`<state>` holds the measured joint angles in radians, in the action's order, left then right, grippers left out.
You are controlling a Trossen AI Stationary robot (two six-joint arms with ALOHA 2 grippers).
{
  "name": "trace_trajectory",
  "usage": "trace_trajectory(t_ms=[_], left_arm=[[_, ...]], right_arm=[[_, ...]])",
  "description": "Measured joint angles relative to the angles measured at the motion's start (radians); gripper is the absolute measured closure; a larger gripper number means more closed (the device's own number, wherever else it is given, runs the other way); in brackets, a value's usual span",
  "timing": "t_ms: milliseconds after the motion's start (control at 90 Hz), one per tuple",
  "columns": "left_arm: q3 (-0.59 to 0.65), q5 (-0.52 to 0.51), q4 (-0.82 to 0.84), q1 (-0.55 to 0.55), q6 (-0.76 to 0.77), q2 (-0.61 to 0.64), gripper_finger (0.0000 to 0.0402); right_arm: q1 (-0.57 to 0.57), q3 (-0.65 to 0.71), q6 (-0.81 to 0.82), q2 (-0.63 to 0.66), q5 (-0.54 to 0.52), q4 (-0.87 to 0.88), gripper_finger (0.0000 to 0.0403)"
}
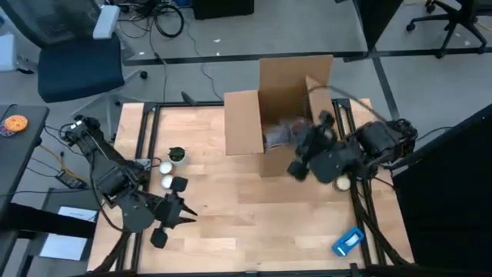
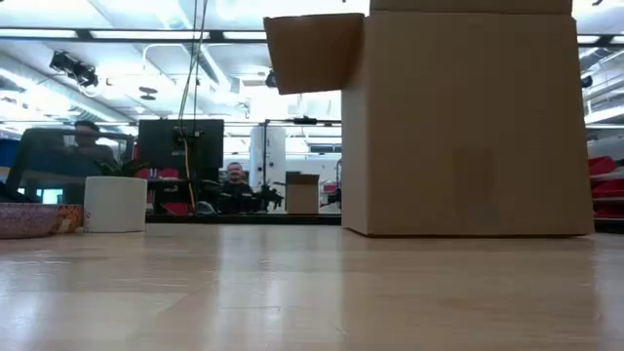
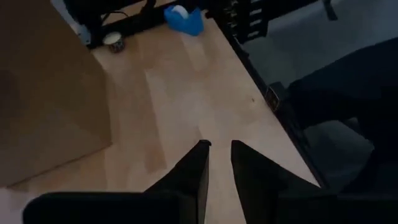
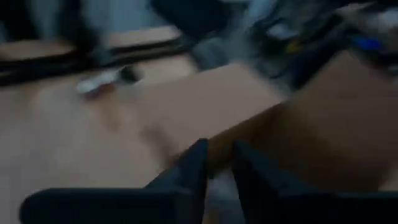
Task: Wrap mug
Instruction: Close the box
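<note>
From above, the open cardboard box (image 1: 280, 115) stands at the far middle of the wooden table (image 1: 254, 223), and inside it lies a grey, crumpled bundle (image 1: 283, 132) that may be the wrapping with the mug in it, though no mug can be made out as such. The right gripper (image 1: 300, 167) hangs just beside the box's near right corner, so it is by far the nearer arm to that bundle; the left gripper (image 1: 184, 209) rests well away from the box toward the table's left near side, past a small potted plant (image 1: 177, 155) and a white cup (image 1: 166, 181). A blue tape dispenser (image 1: 347, 241) lies near the right front edge, away from the box. At table height the box (image 2: 468, 122) fills the right half as a plain wall, a white pot (image 2: 115, 203) stands far to its left, and neither gripper shows. The left wrist camera shows its fingers (image 3: 193, 169) nearly together with a thin gap and nothing between them, the box wall (image 3: 46, 93) off to one side. The right wrist camera is blurred; its fingers (image 4: 189, 168) look close together and empty, pointing at the box's upper edge (image 4: 249, 106), so the contents probably lie just beyond and below that rim.
</note>
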<state>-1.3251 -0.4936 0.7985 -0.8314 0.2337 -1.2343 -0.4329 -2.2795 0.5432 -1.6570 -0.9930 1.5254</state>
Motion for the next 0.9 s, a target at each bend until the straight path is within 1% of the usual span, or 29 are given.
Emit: trace_trajectory(t_ms=[67,156,222,289,433,500,589,700,789,900], left_arm=[[0.0,-0.005,0.003,0.0,-0.001,0.0,0.0348],[0.0,-0.006,0.008,0.0,-0.002,0.0,0.0348],[0.0,-0.006,0.009,0.0,-0.002,0.0,0.0348],[0.0,-0.006,0.009,0.0,-0.001,0.0,0.0348],[0.003,-0.007,0.009,0.0,0.002,-0.001,0.0348],[0.02,-0.011,0.006,0.0,0.004,-0.003,0.0348],[0.059,-0.01,0.015,0.0,0.001,-0.005,0.0348],[0.098,-0.011,0.046,0.0,-0.017,-0.006,0.0348],[0.123,-0.01,0.071,0.0,-0.008,-0.006,0.0348],[0.127,-0.011,0.066,0.0,0.028,-0.006,0.0348]], right_arm=[[0.038,0.0,-0.012,0.018,-0.005,0.013,0.0381],[0.096,0.0,-0.018,0.035,0.022,0.047,0.0397],[0.15,0.0,-0.017,0.045,0.054,0.045,0.0401],[0.209,0.004,-0.014,0.053,0.064,0.048,0.0401],[0.379,0.005,-0.025,0.083,0.051,0.046,0.0402],[0.47,0.005,0.008,0.103,0.071,0.046,0.0402],[0.593,0.005,0.07,0.125,0.181,0.046,0.0403],[0.731,0.051,0.146,0.155,0.401,0.045,0.0403],[0.82,0.137,0.212,0.19,0.541,0.044,0.0403],[0.899,0.29,0.268,0.236,0.628,0.045,0.0403]])
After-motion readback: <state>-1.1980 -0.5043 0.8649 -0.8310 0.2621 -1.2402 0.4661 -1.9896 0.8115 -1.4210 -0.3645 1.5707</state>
